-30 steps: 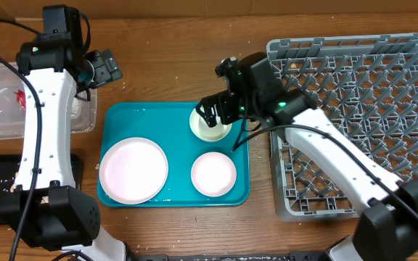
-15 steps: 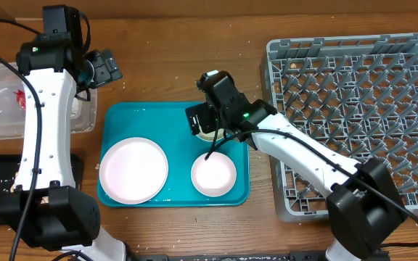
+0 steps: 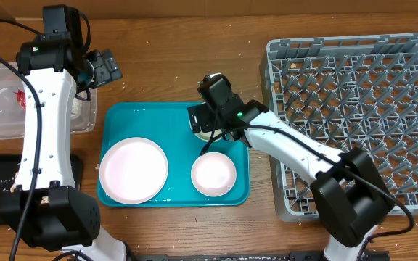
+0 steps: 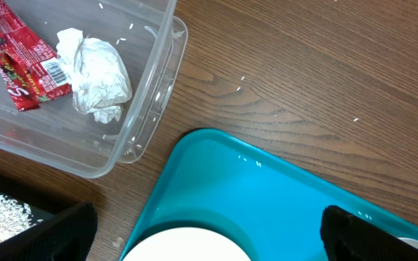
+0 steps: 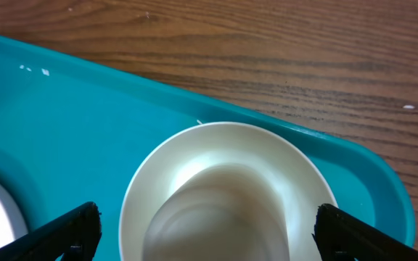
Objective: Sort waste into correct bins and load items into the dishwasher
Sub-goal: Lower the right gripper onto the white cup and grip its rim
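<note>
Loading is in hand: the right gripper (image 3: 205, 119) is poised, released, over the cup (image 5: 216, 167) at the tray's (image 3: 122, 119) back right corner. A squeeze on its rim, then a carry to the rack (image 3: 354, 109), is called for. The left gripper (image 3: 106, 67) is held released near the tub (image 4: 144, 123).

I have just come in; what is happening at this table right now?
The right pincer, open, straddles the small white cup on the teal tray, not yet closed on it. The left pincer hangs open and empty near the clear tub, which holds a red wrapper and a crumpled napkin. A plate and a bowl lie on the tray; the grey dish rack has no dishes.
</note>
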